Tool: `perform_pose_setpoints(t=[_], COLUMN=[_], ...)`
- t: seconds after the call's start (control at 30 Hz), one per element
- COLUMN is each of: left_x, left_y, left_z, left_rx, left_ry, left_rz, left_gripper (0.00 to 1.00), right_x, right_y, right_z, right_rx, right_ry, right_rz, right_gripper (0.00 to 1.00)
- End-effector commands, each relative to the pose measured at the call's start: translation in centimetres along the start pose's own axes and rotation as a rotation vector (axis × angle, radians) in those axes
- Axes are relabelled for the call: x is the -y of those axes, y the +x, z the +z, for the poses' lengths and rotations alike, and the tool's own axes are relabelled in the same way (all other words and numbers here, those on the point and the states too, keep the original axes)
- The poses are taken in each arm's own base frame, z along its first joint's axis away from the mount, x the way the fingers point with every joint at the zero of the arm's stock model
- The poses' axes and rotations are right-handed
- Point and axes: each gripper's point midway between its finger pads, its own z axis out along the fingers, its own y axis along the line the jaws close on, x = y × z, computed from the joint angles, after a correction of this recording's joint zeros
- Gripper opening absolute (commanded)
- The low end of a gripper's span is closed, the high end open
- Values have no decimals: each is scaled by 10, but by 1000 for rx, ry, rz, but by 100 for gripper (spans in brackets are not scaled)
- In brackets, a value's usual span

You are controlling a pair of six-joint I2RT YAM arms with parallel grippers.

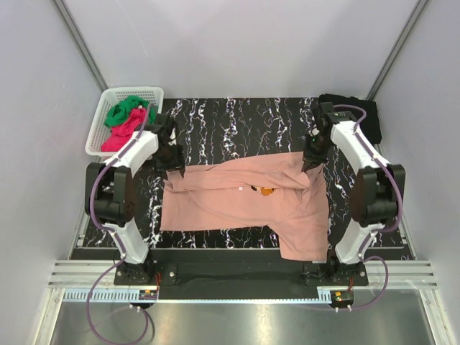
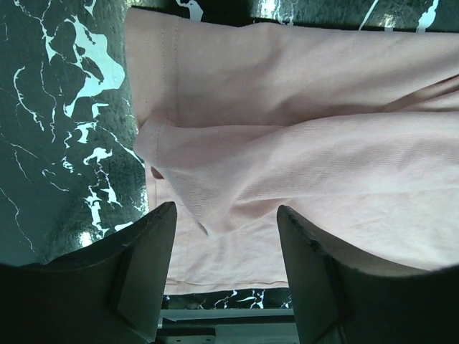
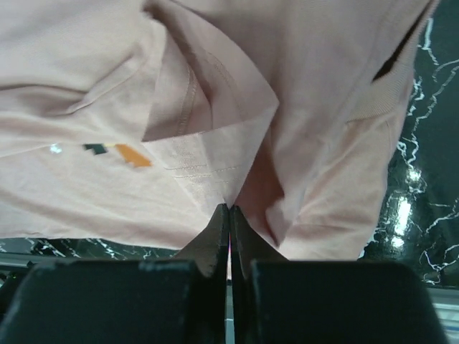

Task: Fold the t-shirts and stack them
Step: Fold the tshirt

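Pink tee (image 1: pixel 237 208) lies spread on the black marbled mat (image 1: pixel 237 118), white walls (image 1: pixel 237 43) around. Left gripper (image 1: pixel 178 171): jaws apart above its far-left corner. Right gripper (image 1: pixel 309 167): clamped on a fold at its far-right.

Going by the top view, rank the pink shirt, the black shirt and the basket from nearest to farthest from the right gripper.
1. The pink shirt: pinched in the right gripper, spread out in the middle.
2. The black shirt: just behind the gripper, in the far right corner.
3. The basket: far across, in the far left corner.
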Motion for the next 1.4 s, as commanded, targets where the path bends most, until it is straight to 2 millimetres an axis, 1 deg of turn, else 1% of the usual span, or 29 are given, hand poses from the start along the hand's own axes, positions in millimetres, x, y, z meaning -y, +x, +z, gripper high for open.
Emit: perform_pose_setpoints(t=[0.0, 0.1, 0.27, 0.4, 0.5, 0.53, 0.67, 0.77, 0.87, 1.0, 1.07, 1.1, 1.13, 1.23, 1.3, 1.33, 1.37], left_x=[-2, -3, -6, -4, -1, 1, 3, 2, -6, -10, -12, -13, -14, -17, -21, -21, -23], left_y=[-13, -11, -9, -18, -29, -36, -42, -40, -40, -28, -26, -23, -19, -11, -9, -8, -8], left_z=[-5, -2, 12, 22, 23, 22, 24, 24, 21, 22, 21, 21, 22, 24, 24, 23, 22], left_rx=[33, 27, 2, 3, 14, 27, 19, 8, 22, 5, 6, 2, -7, -23, -24, -21, -18], left_ry=[-10, -11, -28, -36, -32, -28, -30, -39, -76, -87, -92, -92, -95, -105, -120, -123, -133], left_rz=[15, 15, 14, 8, 10, 12, 15, 15, 15, 12, 13, 13, 13, 7, 2, -1, -2], left_gripper=[62, 63, 62, 63, 63, 63, 63, 63, 63, 61, 56, 50, 45, 35, 21, 8, 1], right_x=[-6, -8, -9, -10, -11, -11, -12, -13, -13, -13, -14, -14, -13, -13, -11, -11, -10], right_y=[-1, -1, 0, -2, -2, -2, -2, -1, -1, -1, 0, 0, 1, 2, 2, 2, 1], right_z=[-39, -44, -42, -39, -39, -39, -37, -36, -34, -32, -32, -32, -31, -32, -32, -32, -33], right_rx=[110, 119, 107, 106, 108, 108, 102, 98, 95, 91, 88, 88, 84, 89, 91, 91, 96], right_ry=[-17, -33, -37, -43, -49, -50, -53, -59, -63, -65, -67, -68, -67, -64, -59, -56, -55], right_rz=[-11, -13, -16, -19, -21, -25, -24, -26, -29, -29, -29, -30, -30, -29, -27, -23, -22], right_gripper=[0, 0, 0, 0, 0, 0, 0, 0, 0, 0, 0, 0, 0, 0, 0, 0, 0])
